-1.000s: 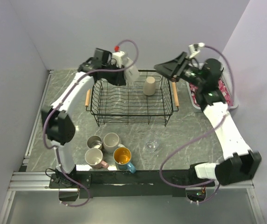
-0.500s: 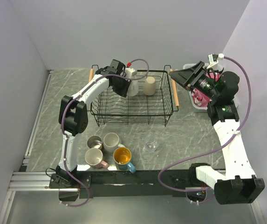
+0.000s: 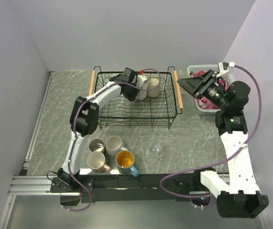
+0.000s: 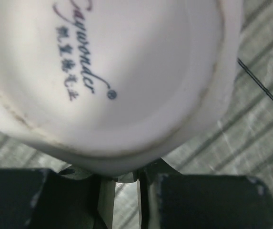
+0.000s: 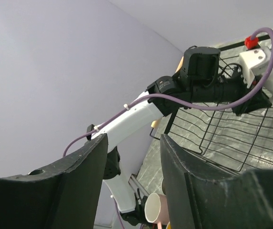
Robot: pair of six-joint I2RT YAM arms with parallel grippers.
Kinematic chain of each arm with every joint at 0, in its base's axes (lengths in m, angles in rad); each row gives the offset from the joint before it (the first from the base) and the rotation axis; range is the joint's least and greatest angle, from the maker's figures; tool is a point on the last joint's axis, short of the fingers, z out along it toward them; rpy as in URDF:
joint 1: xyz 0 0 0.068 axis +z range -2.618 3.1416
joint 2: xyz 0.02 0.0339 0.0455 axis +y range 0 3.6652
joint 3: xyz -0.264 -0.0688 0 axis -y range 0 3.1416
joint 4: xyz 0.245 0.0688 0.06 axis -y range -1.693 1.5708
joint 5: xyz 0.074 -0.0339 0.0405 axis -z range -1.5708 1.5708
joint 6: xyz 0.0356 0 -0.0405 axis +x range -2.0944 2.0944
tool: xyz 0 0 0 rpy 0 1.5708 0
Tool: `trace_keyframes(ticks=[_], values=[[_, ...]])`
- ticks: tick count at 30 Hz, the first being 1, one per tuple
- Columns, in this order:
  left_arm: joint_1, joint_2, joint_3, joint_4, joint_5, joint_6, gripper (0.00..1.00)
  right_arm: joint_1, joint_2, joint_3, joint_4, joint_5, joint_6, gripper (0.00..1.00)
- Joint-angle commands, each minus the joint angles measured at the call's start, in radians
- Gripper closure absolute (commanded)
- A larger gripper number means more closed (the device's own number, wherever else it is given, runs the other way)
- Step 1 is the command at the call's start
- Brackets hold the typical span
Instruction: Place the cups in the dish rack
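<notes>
The left gripper clamps a white mug beside the tan cup inside the dish rack at the tabletop's far edge, while the right gripper hangs spread and empty near the far right corner.

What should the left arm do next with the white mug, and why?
Probably ease the white mug down onto the wires, then open the jaws. The left gripper holds it inside the dish rack, at its far end, close beside the tan cup, with its base toward the wrist camera.
</notes>
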Motion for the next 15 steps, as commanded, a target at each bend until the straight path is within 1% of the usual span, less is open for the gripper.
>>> trace_keyframes(ticks=[1, 8, 15], values=[[0.004, -0.011, 0.042, 0.148, -0.085, 0.068, 0.99, -0.015, -0.031, -0.022, 0.029, -0.030, 0.004, 0.45], [-0.006, 0.010, 0.039, 0.179, -0.093, 0.082, 0.99, -0.016, -0.034, -0.068, 0.063, -0.034, 0.029, 0.46], [-0.028, 0.015, 0.030, 0.176, -0.047, 0.077, 0.99, -0.016, -0.022, -0.075, 0.080, -0.036, 0.038, 0.47]])
